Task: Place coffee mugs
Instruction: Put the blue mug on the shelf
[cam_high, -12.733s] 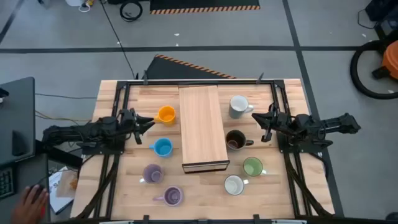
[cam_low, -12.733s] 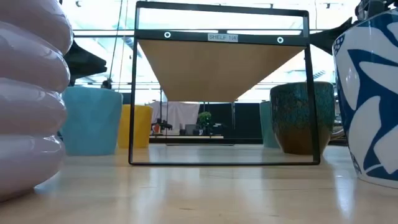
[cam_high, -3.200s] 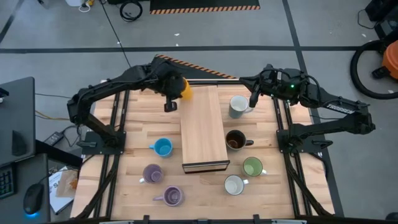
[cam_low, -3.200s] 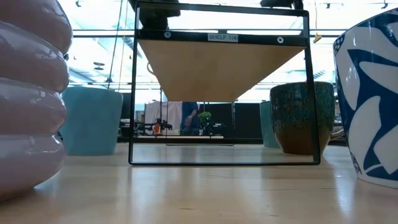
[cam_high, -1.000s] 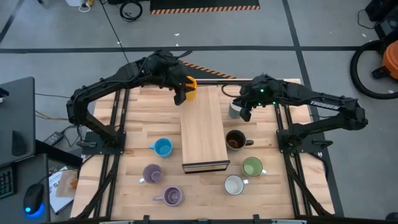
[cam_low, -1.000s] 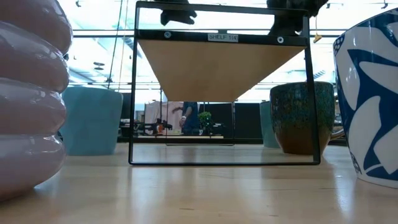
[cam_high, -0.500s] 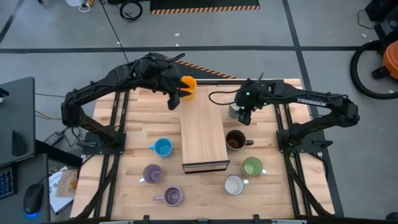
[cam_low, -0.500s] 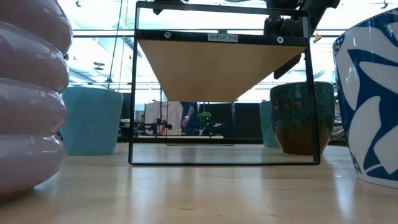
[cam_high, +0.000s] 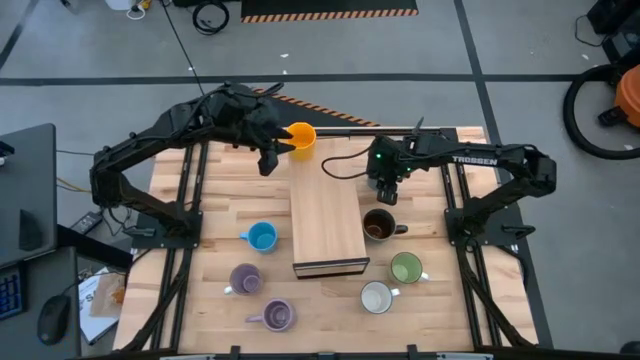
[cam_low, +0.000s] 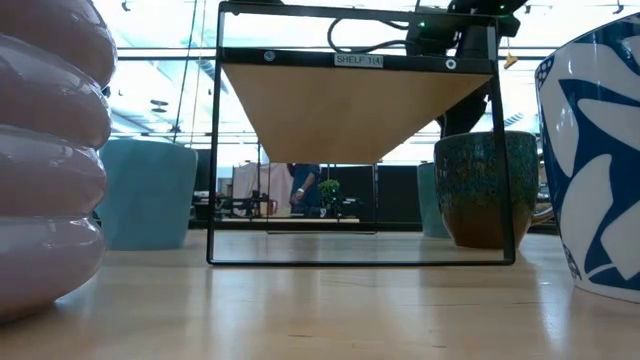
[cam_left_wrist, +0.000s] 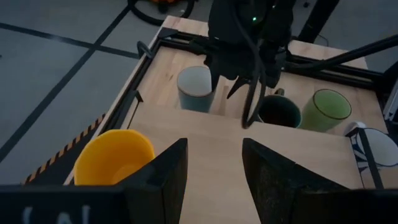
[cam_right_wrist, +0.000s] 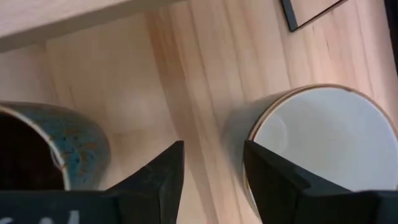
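Note:
An orange mug (cam_high: 300, 134) stands upright on the far left corner of the long wooden board (cam_high: 326, 205). My left gripper (cam_high: 268, 160) hangs open just left of it; in the left wrist view the mug (cam_left_wrist: 115, 158) sits outside one finger, with nothing between the fingers. My right gripper (cam_high: 385, 188) is open and points down right of the board, over the grey-white mug (cam_right_wrist: 323, 143). Its fingers stand between that mug and the dark brown mug (cam_right_wrist: 31, 155). From above, the gripper hides most of the grey-white mug. My right gripper has one fingertip (cam_right_wrist: 258, 155) right at the grey-white mug's rim (cam_right_wrist: 250, 134), on the side toward the dark brown mug. Whether it touches the rim, I cannot tell. My left gripper touches nothing.
Left of the board stand a light blue mug (cam_high: 261, 237) and two lavender mugs (cam_high: 246, 279), (cam_high: 278, 316). On its right are the dark brown mug (cam_high: 378, 226), a green one (cam_high: 405, 268) and a white one (cam_high: 376, 297). The board rests raised on a black frame (cam_low: 355, 140).
My left gripper has risen and moved toward the table's far side, beside the orange mug, which is now on the board's far corner. My right gripper has shifted toward the board and a little nearer, coming over the grey-white mug.

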